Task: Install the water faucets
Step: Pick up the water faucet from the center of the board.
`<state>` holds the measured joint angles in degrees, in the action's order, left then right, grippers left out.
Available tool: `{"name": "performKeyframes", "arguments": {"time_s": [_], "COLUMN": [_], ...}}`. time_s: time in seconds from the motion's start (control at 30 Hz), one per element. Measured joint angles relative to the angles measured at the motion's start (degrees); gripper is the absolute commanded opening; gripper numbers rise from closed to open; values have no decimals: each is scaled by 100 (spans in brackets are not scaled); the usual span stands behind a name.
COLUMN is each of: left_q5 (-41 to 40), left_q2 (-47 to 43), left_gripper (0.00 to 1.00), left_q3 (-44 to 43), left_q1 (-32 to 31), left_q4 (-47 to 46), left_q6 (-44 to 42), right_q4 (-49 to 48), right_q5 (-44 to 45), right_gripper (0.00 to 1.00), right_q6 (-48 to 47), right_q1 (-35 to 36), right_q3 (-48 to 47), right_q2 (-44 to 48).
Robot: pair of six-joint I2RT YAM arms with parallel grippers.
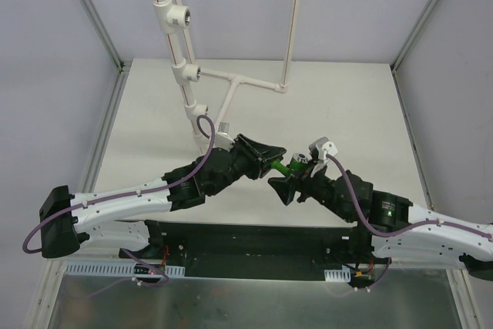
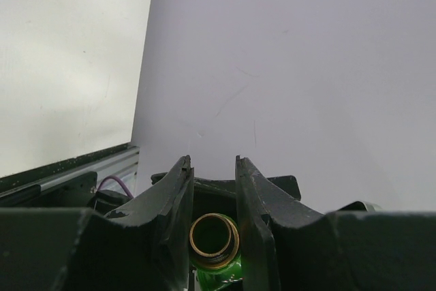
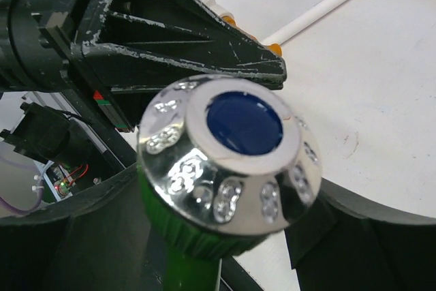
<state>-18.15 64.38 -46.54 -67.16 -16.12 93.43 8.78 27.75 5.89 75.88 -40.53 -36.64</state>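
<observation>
Mid-frame, our left gripper clamps the green plastic faucet, which has a brass-ringed mouth and a studded chrome, blue-centred cap. Our right gripper stands spread around it.

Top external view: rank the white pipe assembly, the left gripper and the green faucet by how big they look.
1. white pipe assembly, by far the largest
2. left gripper
3. green faucet, smallest, though the gripper fingers hide part of it, so its full extent is unsure
</observation>
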Motion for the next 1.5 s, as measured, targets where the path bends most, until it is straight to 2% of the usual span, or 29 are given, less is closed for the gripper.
{"name": "performKeyframes", "arguments": {"time_s": [0.2,0.83,0.87,0.9,0.93,0.97,1.0,1.03,1.37,1.5], "left_q5": [-208,-358,-376,-396,-413,-439,-463,-481,-490,-393], "left_q2": [-116,-151,-151,-151,-151,-151,-149,-149,-149,-81], "left_gripper": [0,0,0,0,0,0,0,0,0,13], "left_q3": [0,0,0,0,0,0,-2,-2,-13,-31], "left_q1": [0,2,2,2,2,0,0,0,-39,-42], "left_q4": [313,476,492,498,505,509,507,498,393,271], "left_q6": [-4,48,50,48,50,52,70,83,291,293], "right_q4": [-2,-365,-380,-387,-396,-398,-402,-431,-553,-551], "right_q5": [-20,111,138,160,184,201,205,264,439,476], "right_gripper": [75,73,70,60,47,24,5,0,0,0], "right_q6": [13,98,98,98,103,92,181,160,131,57], "right_q1": [0,0,0,0,0,0,0,2,33,46], "right_q3": [-4,-9,-9,-9,-11,-13,-17,-24,-9,7], "right_q2": [9,-424,-452,-476,-498,-509,-520,-522,-299,-195]}}
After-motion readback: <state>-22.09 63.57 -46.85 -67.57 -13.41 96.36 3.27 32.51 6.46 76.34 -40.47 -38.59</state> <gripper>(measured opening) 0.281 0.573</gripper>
